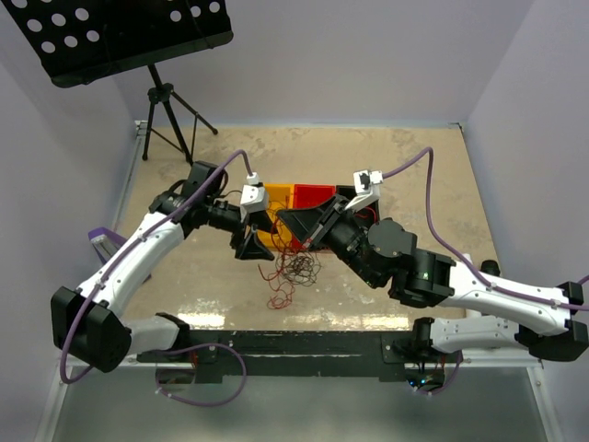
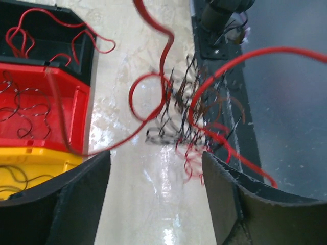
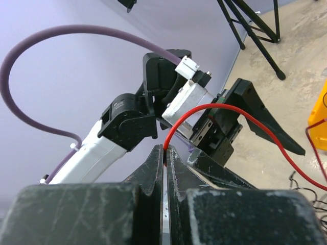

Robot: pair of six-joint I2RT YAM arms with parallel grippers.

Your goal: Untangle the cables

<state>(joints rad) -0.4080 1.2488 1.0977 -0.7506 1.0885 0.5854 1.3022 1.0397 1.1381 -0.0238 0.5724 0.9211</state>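
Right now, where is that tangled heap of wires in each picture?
Top external: tangle of cables, near the centre.
Left wrist: tangle of cables, mid-frame, slightly right.
Right wrist: only a few dark curls of it, at the lower right edge.
Shared landmark: yellow bin, above centre, lower left and right edge respectively.

The cables (image 1: 296,270) lay in a loose knot of red and dark curls just below the frame's centre. One red strand (image 3: 212,105) arched upward, pinched tight in my right pincer (image 3: 164,148).
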